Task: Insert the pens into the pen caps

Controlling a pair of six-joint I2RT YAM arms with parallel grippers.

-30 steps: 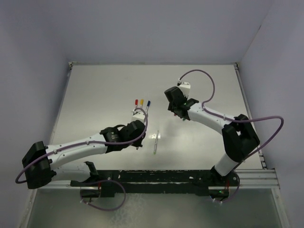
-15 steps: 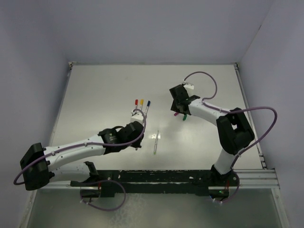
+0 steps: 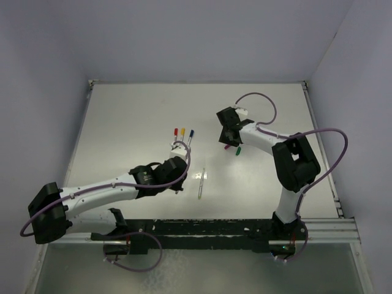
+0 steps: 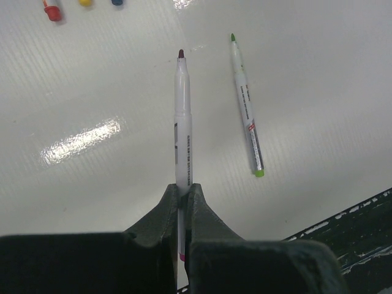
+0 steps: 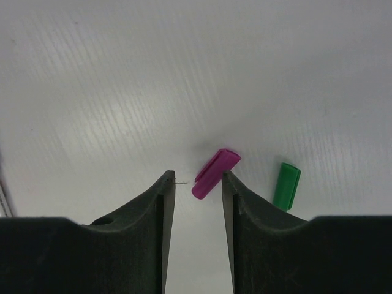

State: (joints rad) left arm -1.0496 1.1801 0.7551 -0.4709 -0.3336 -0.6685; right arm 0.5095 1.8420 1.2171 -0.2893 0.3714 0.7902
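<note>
My left gripper (image 4: 182, 191) is shut on a pale pen (image 4: 183, 122) with a dark red-magenta tip, held above the table and pointing away; it sits left of centre in the top view (image 3: 176, 171). A green-tipped pen (image 4: 245, 107) lies loose to its right, also seen from above (image 3: 201, 182). My right gripper (image 5: 198, 180) is open and low over the table, with the magenta cap (image 5: 214, 173) lying between its fingertips, close to the right finger. The green cap (image 5: 286, 185) lies just outside that finger. In the top view the right gripper (image 3: 229, 138) is over the magenta cap, with the green one beside it.
Red (image 3: 176, 131), yellow (image 3: 182, 131) and blue (image 3: 191, 132) caps stand in a row on pale barrels just beyond my left gripper; their tops show in the left wrist view, the red one (image 4: 52, 12) clearest. The black base rail (image 3: 214, 229) runs along the near edge.
My right gripper has come down onto the magenta cap, its arm folding in. The left arm, with its pen, has hardly moved.
</note>
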